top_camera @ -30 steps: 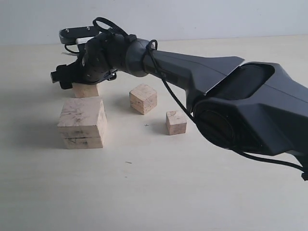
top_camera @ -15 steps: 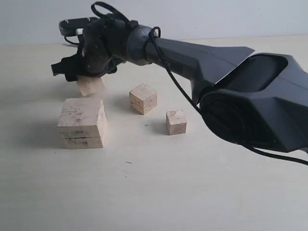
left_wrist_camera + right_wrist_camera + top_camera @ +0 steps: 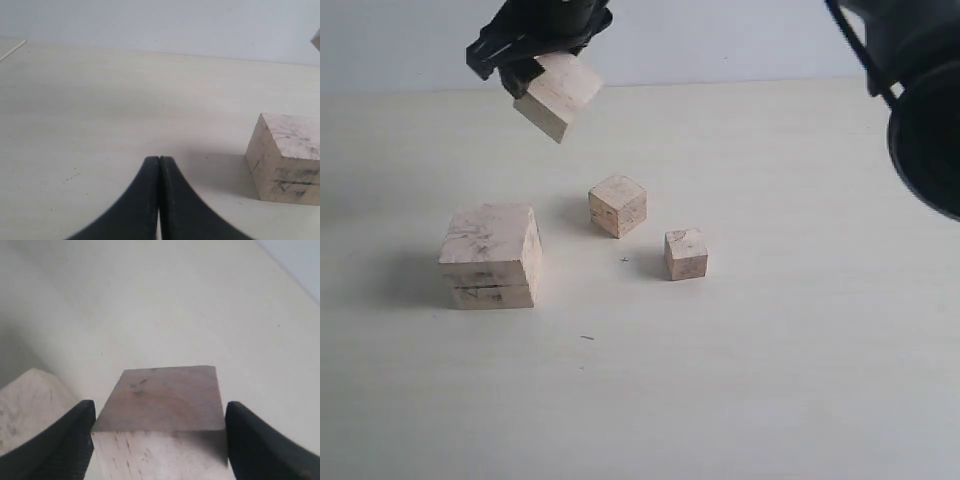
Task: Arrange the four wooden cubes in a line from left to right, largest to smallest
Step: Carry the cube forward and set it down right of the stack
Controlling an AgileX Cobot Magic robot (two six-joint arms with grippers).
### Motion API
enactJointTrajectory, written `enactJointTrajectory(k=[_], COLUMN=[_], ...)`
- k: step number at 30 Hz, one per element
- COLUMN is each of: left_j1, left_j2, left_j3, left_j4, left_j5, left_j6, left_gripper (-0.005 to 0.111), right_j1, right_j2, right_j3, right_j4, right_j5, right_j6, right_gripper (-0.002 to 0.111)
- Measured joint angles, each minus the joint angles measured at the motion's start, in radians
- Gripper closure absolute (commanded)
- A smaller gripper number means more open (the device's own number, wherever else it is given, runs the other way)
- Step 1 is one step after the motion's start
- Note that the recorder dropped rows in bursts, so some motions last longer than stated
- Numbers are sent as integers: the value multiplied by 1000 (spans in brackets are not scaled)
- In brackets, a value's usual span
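My right gripper (image 3: pixel 535 52) hangs high at the back left, shut on a tilted second-largest wooden cube (image 3: pixel 558 94); in the right wrist view that cube (image 3: pixel 161 410) fills the gap between both fingers (image 3: pixel 70 440). The largest cube (image 3: pixel 491 255) rests on the table at the left, also seen as a pale corner (image 3: pixel 27 405) and beside my left gripper (image 3: pixel 285 157). A mid-sized cube (image 3: pixel 617 206) sits near the centre, the smallest cube (image 3: pixel 686 253) to its right. My left gripper (image 3: pixel 159 160) is shut on nothing, well above bare table.
The right arm's dark bulky link (image 3: pixel 920 90) fills the upper right corner of the exterior view. Pale tabletop (image 3: pixel 740 380) stretches in front of the cubes, and a pale wall (image 3: pixel 720 35) stands behind the table's far edge.
The right gripper has lifted the second-largest cube off the table behind the largest cube, raising it well up and slightly right; the arm has swung mostly out of the exterior view.
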Motion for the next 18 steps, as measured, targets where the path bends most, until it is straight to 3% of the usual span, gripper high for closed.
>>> enactJointTrajectory(k=[5,18], left_j1=[0,0], left_j2=[0,0], left_j3=[0,0], left_j4=[0,0], left_j5=[0,0], left_j6=[0,0], left_gripper=[107,107], right_j1=[-62,-66], right_j2=[-58,-128], right_j3=[49,410], right_j4=[147,267], right_j5=[51,66], right_j6=[-201,-512], right_gripper=[108,108])
